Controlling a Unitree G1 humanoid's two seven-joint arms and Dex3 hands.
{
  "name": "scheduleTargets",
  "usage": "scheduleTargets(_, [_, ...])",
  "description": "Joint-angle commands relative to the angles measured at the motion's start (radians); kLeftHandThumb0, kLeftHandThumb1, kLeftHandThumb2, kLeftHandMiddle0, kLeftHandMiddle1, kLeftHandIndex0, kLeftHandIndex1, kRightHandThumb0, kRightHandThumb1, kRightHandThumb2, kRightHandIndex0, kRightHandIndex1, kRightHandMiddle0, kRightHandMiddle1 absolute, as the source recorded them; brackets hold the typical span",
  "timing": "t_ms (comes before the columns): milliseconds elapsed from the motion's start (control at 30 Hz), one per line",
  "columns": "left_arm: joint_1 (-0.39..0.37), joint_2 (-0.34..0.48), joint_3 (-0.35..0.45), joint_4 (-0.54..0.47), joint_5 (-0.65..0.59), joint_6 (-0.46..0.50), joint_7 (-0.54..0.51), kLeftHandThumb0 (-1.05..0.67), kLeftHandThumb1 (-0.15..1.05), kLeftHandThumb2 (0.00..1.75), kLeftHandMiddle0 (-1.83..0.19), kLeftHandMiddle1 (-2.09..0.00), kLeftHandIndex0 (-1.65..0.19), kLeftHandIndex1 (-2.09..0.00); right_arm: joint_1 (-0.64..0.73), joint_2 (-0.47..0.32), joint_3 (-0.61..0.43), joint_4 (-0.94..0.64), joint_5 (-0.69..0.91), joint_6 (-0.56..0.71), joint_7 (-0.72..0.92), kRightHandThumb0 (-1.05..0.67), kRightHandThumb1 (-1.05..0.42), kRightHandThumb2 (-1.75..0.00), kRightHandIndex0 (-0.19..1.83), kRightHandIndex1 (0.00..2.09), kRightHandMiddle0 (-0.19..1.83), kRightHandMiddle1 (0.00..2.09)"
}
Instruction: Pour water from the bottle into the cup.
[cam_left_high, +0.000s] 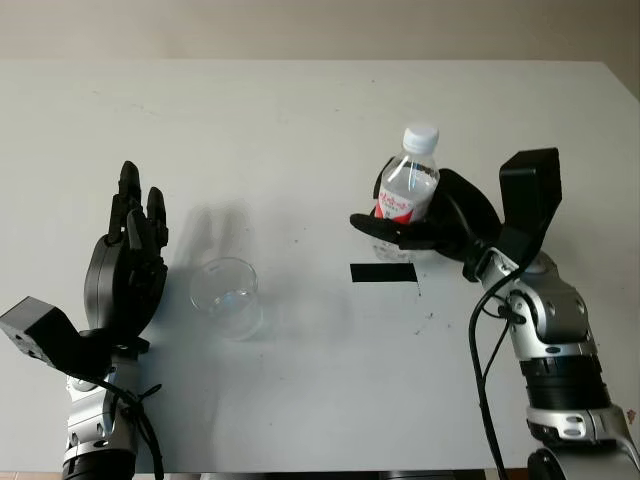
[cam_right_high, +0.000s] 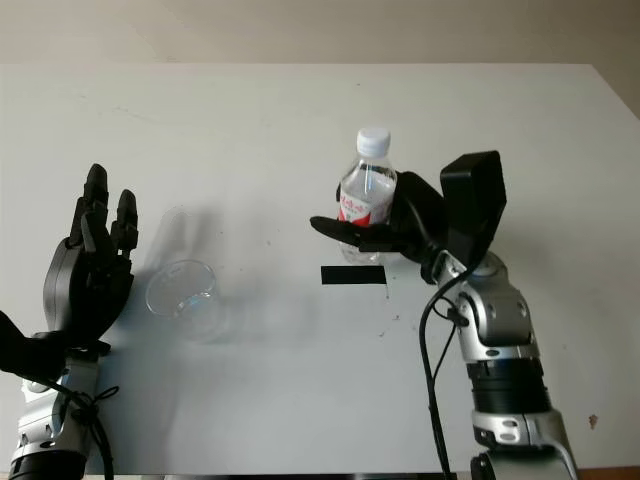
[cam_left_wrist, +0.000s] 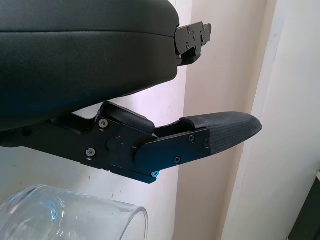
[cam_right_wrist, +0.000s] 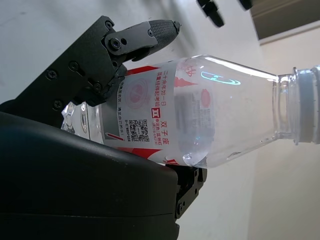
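A clear plastic bottle (cam_left_high: 410, 185) with a white cap and a red-and-white label stands upright right of the table's middle, a little water in it. My right hand (cam_left_high: 420, 228) is shut on the bottle, fingers wrapped around its lower part; the right wrist view shows the bottle (cam_right_wrist: 200, 115) pressed against the palm. A clear, wide plastic cup (cam_left_high: 227, 296) stands upright at the left, its rim (cam_left_wrist: 75, 212) close to my left hand in the left wrist view. My left hand (cam_left_high: 135, 230) is open just left of the cup, palm toward it, not touching.
A strip of black tape (cam_left_high: 383, 272) lies on the white table (cam_left_high: 300, 120) just below the bottle. The table's far edge meets a beige wall. Its right edge runs close behind my right arm.
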Motion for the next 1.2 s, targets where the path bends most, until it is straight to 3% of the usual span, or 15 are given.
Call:
scheduleTargets(0, [0.046, -0.011, 0.002, 0.016, -0.005, 0.014, 0.001, -0.8, 1.05, 0.67, 0.19, 0.0, 0.19, 0.0, 0.016, 0.002, -0.002, -0.026, -0.015, -0.043, -0.009, -0.42, -1.05, -0.51, 1.52, 2.09, 1.01, 2.09])
scheduleTargets(300, [0.059, -0.01, 0.002, -0.011, -0.006, 0.031, 0.002, -0.79, 1.05, 0.68, 0.19, 0.0, 0.19, 0.0, 0.041, 0.042, -0.006, -0.005, -0.04, -0.082, -0.046, -0.41, -1.05, -0.53, 1.48, 2.09, 1.07, 2.09])
scheduleTargets(867, [0.056, 0.01, 0.013, -0.016, -0.004, 0.041, 0.002, -0.8, 1.05, 0.66, 0.19, 0.0, 0.19, 0.0, 0.056, 0.114, -0.03, 0.012, 0.008, -0.049, -0.075, -0.39, -1.05, -0.55, 1.7, 2.09, 1.29, 2.09])
scheduleTargets(1067, [0.058, 0.015, 0.018, -0.022, -0.015, 0.043, -0.01, -0.79, 1.05, 0.68, 0.19, 0.0, 0.19, 0.0, 0.065, 0.091, -0.004, 0.016, -0.026, -0.069, -0.054, -0.42, -1.05, -0.53, 1.54, 2.09, 1.22, 2.09])
scheduleTargets(1167, [0.055, 0.015, 0.023, -0.019, -0.013, 0.041, -0.007, -0.78, 1.05, 0.68, 0.19, 0.0, 0.19, 0.0, 0.068, 0.082, -0.018, 0.044, -0.009, -0.083, -0.014, -0.46, -1.05, -0.48, 1.33, 2.09, 0.99, 2.09])
